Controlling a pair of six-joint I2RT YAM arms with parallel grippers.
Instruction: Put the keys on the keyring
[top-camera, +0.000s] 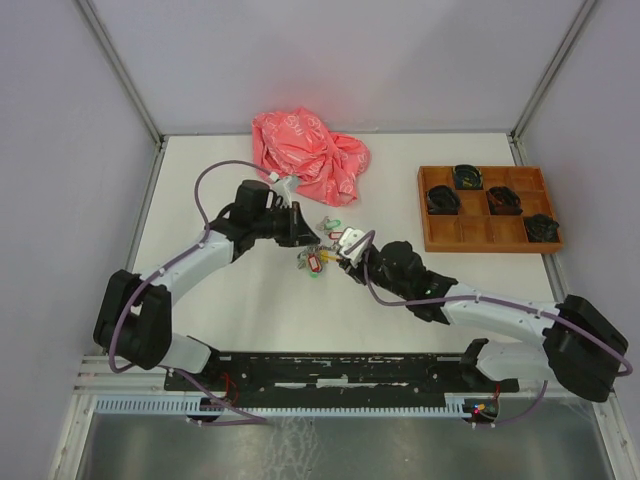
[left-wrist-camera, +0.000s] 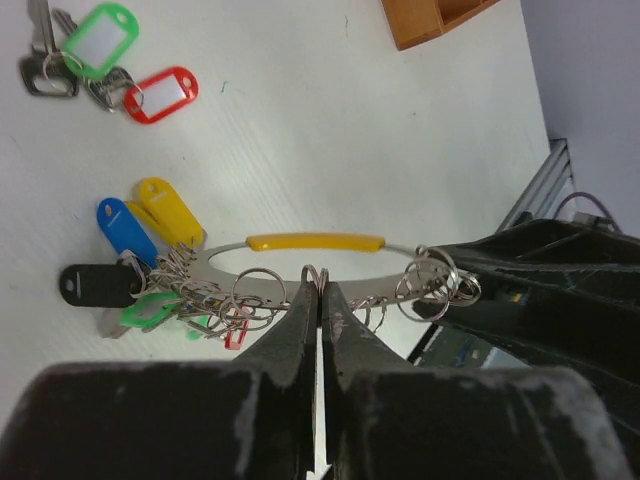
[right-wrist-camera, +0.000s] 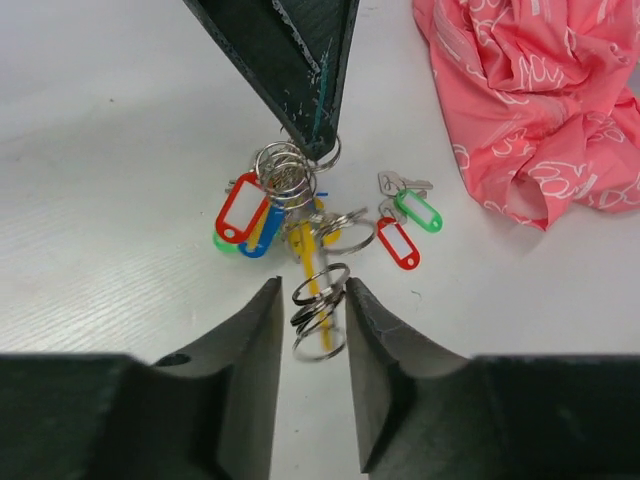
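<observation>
White table (top-camera: 250, 310), left tool (left-wrist-camera: 320, 286) clenched on keyring (left-wrist-camera: 315, 242), right tool (right-wrist-camera: 312, 292) released, keys (right-wrist-camera: 415, 210) clearest in wrist views

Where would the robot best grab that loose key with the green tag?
Probably by the green tag, from straight above, jaws across its narrow width. It lies flat on the table and is bulkier than the thin metal key. The red tag lies close beside it, so room on that side is tight.

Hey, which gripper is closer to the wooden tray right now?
Right. The right gripper sits a short way left of the tray, jaws apart. The left gripper is farther left, shut on the keyring.
</observation>
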